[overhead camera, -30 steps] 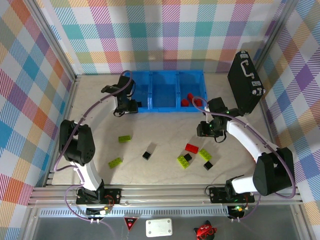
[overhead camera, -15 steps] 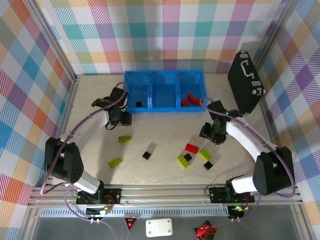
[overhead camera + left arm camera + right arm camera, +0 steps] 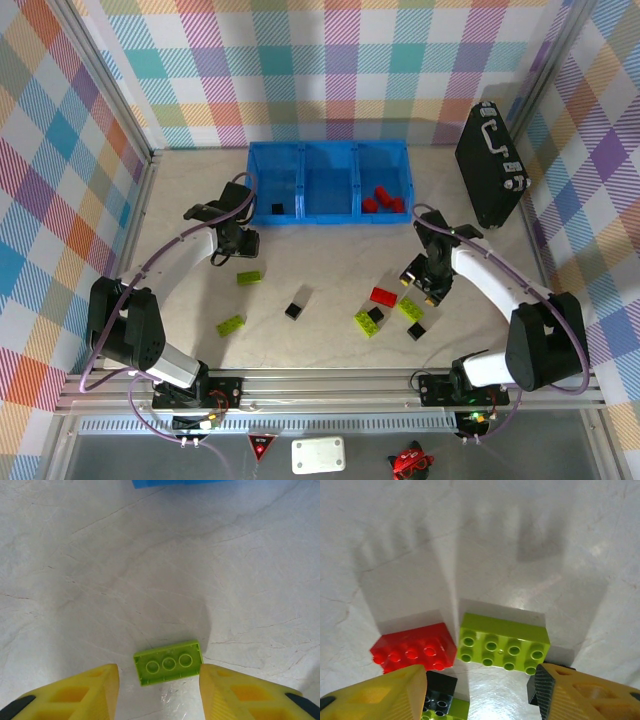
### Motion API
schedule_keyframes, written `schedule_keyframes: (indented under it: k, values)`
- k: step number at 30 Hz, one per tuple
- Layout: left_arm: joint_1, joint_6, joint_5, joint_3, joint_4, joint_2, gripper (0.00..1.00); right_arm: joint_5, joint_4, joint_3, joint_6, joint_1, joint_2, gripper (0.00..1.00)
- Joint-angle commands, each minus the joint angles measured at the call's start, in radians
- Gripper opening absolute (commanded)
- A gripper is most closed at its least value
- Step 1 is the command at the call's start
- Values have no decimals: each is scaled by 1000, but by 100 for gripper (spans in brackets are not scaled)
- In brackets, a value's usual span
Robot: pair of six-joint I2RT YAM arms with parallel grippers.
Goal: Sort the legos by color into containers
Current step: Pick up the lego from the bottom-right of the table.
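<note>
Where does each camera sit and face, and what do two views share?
Top external: above and behind, looking down on table, blue bin and both arms.
Left wrist: on the left arm, faces down; left hand frames a lone green brick.
Right wrist: on the right arm, faces down; right hand above red brick and second green brick.
Shared: top view also shows all three bricks.

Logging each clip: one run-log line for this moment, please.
left gripper open facing small lime brick | right gripper open facing wide lime brick, red brick beside | bin: reds right compartment, black cube left
</note>
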Motion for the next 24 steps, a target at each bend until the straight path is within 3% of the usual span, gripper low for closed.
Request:
schedule_keyframes:
  k: [1,4,8,19,24]
  values:
    - [6,20,-11,9,4,2,46,-66,18,-44,69,5,4,64]
    - [5,20,-7,9,5,5,46,-103,50,-76,84,6,12,65]
    - [5,20,4,11,4,11,46,-107,50,-91,89,5,23,75]
    - [5,20,22,10,1,21,45,-99,67,-119,111,3,42,75]
    - [5,20,25,8,4,22,45,-117,93,-122,107,1,68,82]
